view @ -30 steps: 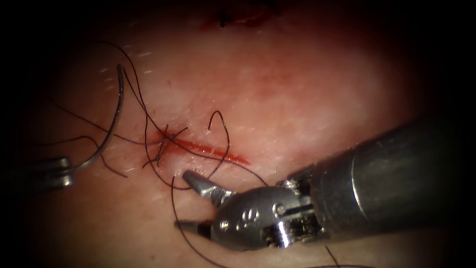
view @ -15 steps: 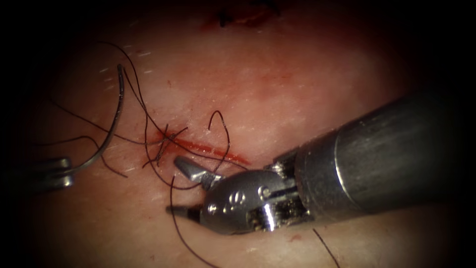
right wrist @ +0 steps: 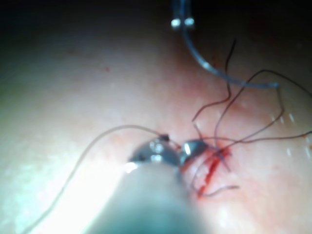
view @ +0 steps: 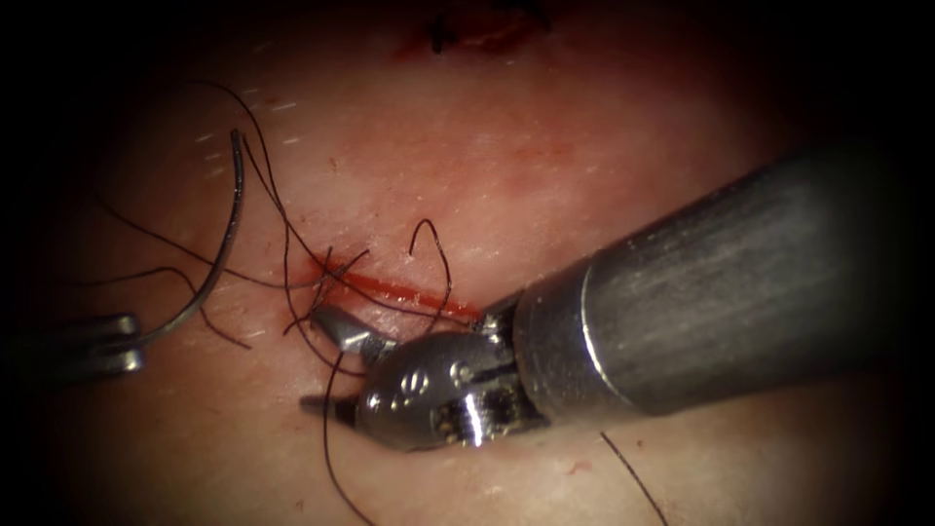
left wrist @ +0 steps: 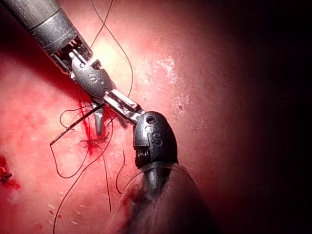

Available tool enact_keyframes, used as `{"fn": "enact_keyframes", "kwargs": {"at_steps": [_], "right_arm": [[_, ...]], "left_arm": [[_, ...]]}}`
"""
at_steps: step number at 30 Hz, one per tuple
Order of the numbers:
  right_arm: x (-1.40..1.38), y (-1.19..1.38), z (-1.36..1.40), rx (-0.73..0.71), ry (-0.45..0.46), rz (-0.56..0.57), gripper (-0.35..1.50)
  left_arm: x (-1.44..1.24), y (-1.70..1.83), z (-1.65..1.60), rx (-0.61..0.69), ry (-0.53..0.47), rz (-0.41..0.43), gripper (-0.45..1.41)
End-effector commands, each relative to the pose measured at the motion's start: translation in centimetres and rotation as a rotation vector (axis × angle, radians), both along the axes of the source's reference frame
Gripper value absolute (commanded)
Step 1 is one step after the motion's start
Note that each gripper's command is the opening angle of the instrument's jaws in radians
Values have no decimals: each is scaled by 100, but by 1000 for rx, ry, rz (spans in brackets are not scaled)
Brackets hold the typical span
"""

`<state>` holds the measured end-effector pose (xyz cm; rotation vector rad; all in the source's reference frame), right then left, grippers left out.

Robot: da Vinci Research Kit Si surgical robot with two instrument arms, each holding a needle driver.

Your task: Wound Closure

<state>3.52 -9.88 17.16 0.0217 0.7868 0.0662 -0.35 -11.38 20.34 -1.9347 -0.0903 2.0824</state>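
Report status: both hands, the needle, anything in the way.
Left hand shut on needle at one end, left of the cut; needle out of tissue. Right hand open, empty, at the cut. Loose thread between its jaws.

dark thread (view: 288, 255), red cut (view: 409, 292)

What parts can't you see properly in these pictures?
- Endoscope view: the right tool, jaws open and holding nothing, covers the cut's right end.
- Endoscope view: the left tool sits in the dark edge; it holds the needle by one end, free of the tissue.
- Right wrist view: blur hides where the thread goes at the cut.
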Motion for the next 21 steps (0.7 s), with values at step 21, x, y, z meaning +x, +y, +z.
{"fn": "enact_keyframes", "kwargs": {"at_steps": [21], "right_arm": [[-71,-37,-98,114,48,56,-35]], "left_arm": [[-11,-14,-2,7,-5,0,-45]]}}
